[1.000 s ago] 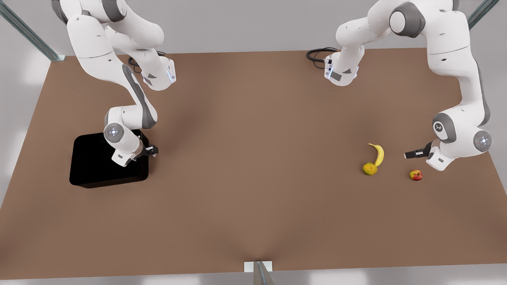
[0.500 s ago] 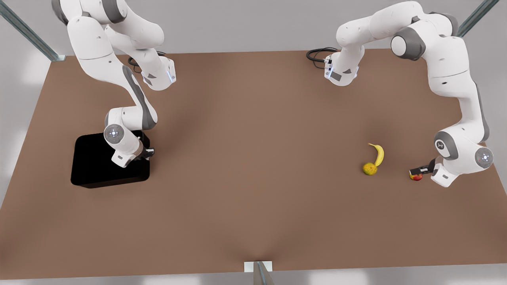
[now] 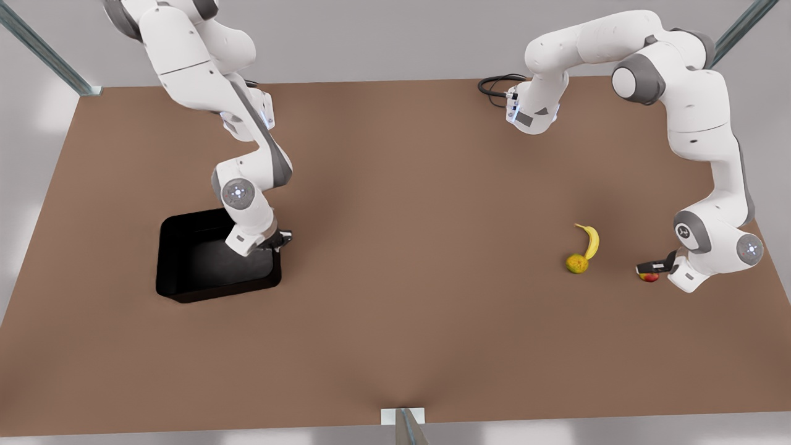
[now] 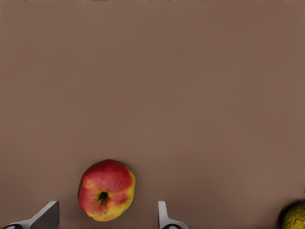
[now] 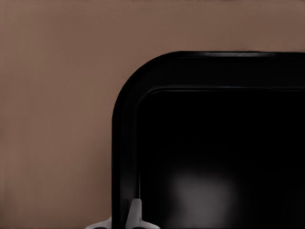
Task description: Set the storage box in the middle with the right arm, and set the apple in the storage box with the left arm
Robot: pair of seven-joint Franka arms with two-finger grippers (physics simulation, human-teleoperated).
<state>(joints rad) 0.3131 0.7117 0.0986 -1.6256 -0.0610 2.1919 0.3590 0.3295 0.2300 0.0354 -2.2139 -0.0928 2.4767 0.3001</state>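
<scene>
The storage box (image 3: 213, 256) sits on the brown table (image 3: 401, 334), off toward the front view's left, and the right gripper (image 3: 279, 240) is clamped on its wall. Over on the front view's right, the left gripper (image 3: 650, 267) hangs spread open around the apple (image 3: 649, 277), fingers (image 4: 164, 217) not touching it. Just left of the apple in that view are a lumpy yellow-green fruit (image 3: 576, 264) and a banana (image 3: 590, 240).

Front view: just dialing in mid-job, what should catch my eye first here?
The black box on the front view's left, with the right gripper shut on its wall. On the front view's right, the left gripper is open around the apple, which sits on the brown table. A banana and a yellow-green fruit lie beside it.
</scene>
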